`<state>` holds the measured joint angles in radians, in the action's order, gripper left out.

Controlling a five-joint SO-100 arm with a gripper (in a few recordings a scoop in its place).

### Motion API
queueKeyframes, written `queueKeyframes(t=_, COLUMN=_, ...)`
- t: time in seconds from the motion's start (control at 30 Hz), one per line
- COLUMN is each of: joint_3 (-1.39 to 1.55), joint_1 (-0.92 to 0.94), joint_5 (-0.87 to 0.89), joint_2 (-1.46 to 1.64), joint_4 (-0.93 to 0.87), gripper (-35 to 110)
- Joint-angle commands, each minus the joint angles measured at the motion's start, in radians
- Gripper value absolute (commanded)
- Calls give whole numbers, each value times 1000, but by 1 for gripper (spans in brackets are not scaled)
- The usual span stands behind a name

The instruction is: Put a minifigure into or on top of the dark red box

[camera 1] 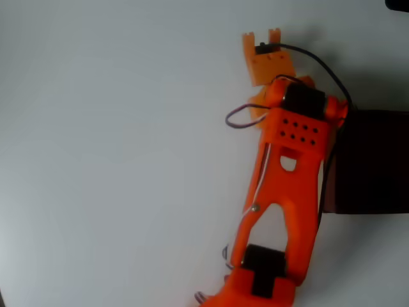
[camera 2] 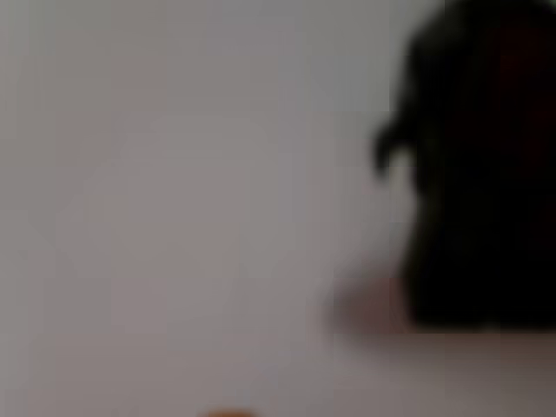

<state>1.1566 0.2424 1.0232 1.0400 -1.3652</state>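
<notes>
In the overhead view the orange arm reaches up the right half of the white table, and its camera mount ends near the top with two short prongs. Whether the jaws are open or shut cannot be told from above. The dark red box [camera 1: 374, 163] lies right of the arm at the picture's right edge, its left side covered by the arm. The gripper is up and to the left of the box. A large blurred dark shape with a reddish tinge [camera 2: 486, 174] stands at the right of the wrist view; it may be the box. The minifigure is hidden or out of view.
The white table [camera 1: 115, 160] stretches bare to the left of the arm. A black cable [camera 1: 319, 64] loops from the camera mount down past the box's left side. The arm enters at the bottom edge.
</notes>
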Motion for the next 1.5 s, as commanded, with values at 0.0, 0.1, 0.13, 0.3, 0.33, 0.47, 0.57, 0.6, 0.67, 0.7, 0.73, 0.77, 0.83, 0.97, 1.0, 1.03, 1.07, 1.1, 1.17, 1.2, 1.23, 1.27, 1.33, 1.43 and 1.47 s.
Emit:
queueKeyframes(t=0.0, joint_3=-95, joint_1=9, joint_5=14, joint_2=-9, joint_4=-38, gripper=25)
queueKeyframes(t=0.1, joint_3=-193, joint_1=9, joint_5=14, joint_2=-71, joint_4=-84, gripper=25)
queueKeyframes(t=0.13, joint_3=-230, joint_1=8, joint_5=12, joint_2=-94, joint_4=-103, gripper=25)
queueKeyframes(t=0.3, joint_3=-459, joint_1=11, joint_5=0, joint_2=-233, joint_4=-213, gripper=24)
queueKeyframes(t=0.33, joint_3=-471, joint_1=12, joint_5=0, joint_2=-244, joint_4=-218, gripper=24)
queueKeyframes(t=0.47, joint_3=-480, joint_1=15, joint_5=6, joint_2=-264, joint_4=-218, gripper=24)
queueKeyframes(t=0.57, joint_3=-489, joint_1=18, joint_5=11, joint_2=-282, joint_4=-225, gripper=24)
queueKeyframes(t=0.6, joint_3=-492, joint_1=18, joint_5=12, joint_2=-290, joint_4=-229, gripper=24)
queueKeyframes(t=0.67, joint_3=-520, joint_1=20, joint_5=17, joint_2=-310, joint_4=-245, gripper=23)
queueKeyframes(t=0.7, joint_3=-548, joint_1=20, joint_5=17, joint_2=-327, joint_4=-262, gripper=23)
queueKeyframes(t=0.73, joint_3=-586, joint_1=20, joint_5=17, joint_2=-350, joint_4=-282, gripper=23)
queueKeyframes(t=0.77, joint_3=-638, joint_1=20, joint_5=17, joint_2=-380, joint_4=-308, gripper=23)
queueKeyframes(t=0.83, joint_3=-807, joint_1=18, joint_5=14, joint_2=-474, joint_4=-388, gripper=22)
queueKeyframes(t=0.97, joint_3=-1066, joint_1=17, joint_5=15, joint_2=-626, joint_4=-471, gripper=22)
queueKeyframes(t=1.0, joint_3=-1063, joint_1=15, joint_5=15, joint_2=-627, joint_4=-471, gripper=22)
queueKeyframes(t=1.03, joint_3=-1060, joint_1=14, joint_5=18, joint_2=-630, joint_4=-471, gripper=22)
queueKeyframes(t=1.07, joint_3=-1060, joint_1=14, joint_5=20, joint_2=-637, joint_4=-471, gripper=22)
queueKeyframes(t=1.1, joint_3=-1060, joint_1=14, joint_5=21, joint_2=-640, joint_4=-471, gripper=22)
queueKeyframes(t=1.17, joint_3=-1065, joint_1=15, joint_5=23, joint_2=-647, joint_4=-471, gripper=22)
queueKeyframes(t=1.2, joint_3=-1065, joint_1=17, joint_5=25, joint_2=-649, joint_4=-471, gripper=22)
queueKeyframes(t=1.23, joint_3=-1065, joint_1=18, joint_5=26, joint_2=-650, joint_4=-471, gripper=22)
queueKeyframes(t=1.27, joint_3=-1065, joint_1=20, joint_5=26, joint_2=-652, joint_4=-471, gripper=22)
queueKeyframes(t=1.33, joint_3=-1054, joint_1=25, joint_5=26, joint_2=-652, joint_4=-471, gripper=22)
queueKeyframes(t=1.43, joint_3=-1022, joint_1=31, joint_5=35, joint_2=-649, joint_4=-472, gripper=21)
queueKeyframes(t=1.47, joint_3=-1006, joint_1=34, joint_5=40, joint_2=-644, joint_4=-472, gripper=21)
